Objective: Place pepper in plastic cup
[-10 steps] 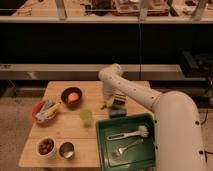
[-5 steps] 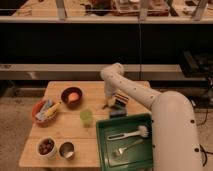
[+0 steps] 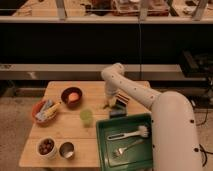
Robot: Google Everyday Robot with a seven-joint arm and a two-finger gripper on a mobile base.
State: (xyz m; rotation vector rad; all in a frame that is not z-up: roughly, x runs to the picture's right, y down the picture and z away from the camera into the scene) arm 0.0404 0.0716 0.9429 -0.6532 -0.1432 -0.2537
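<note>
Barely shifted since half a second earlier: white arm's two-finger gripper (image 3: 109, 101) parked low over the wooden table (image 3: 60, 135), at 2 o'clock from the small translucent yellow-green plastic cup (image 3: 86, 117). Couldn't tell whether the jaws were clamped or spread. Spotted the slim dark green pepper (image 3: 106, 105) right at the gripper tip, with a dark blue-green rectangular block (image 3: 117, 113) at 4 o'clock. Sat outside the cup, near it.
</note>
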